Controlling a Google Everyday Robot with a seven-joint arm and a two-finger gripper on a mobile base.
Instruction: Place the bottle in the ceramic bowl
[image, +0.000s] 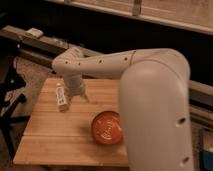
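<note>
While wide-spread hand (78, 97) hangs over table (50, 145) | bottle (61, 97) stands just beside

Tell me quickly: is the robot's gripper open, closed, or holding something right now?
Gripper: open, holding nothing, low over the wooden table beside the upright bottle.

A large white robot arm (150, 95) reaches from the right foreground leftward across the table (50, 145), bending downward at its end. Its gripper (77, 99) points down near the table's far left corner, fingers spread apart, holding nothing.
</note>
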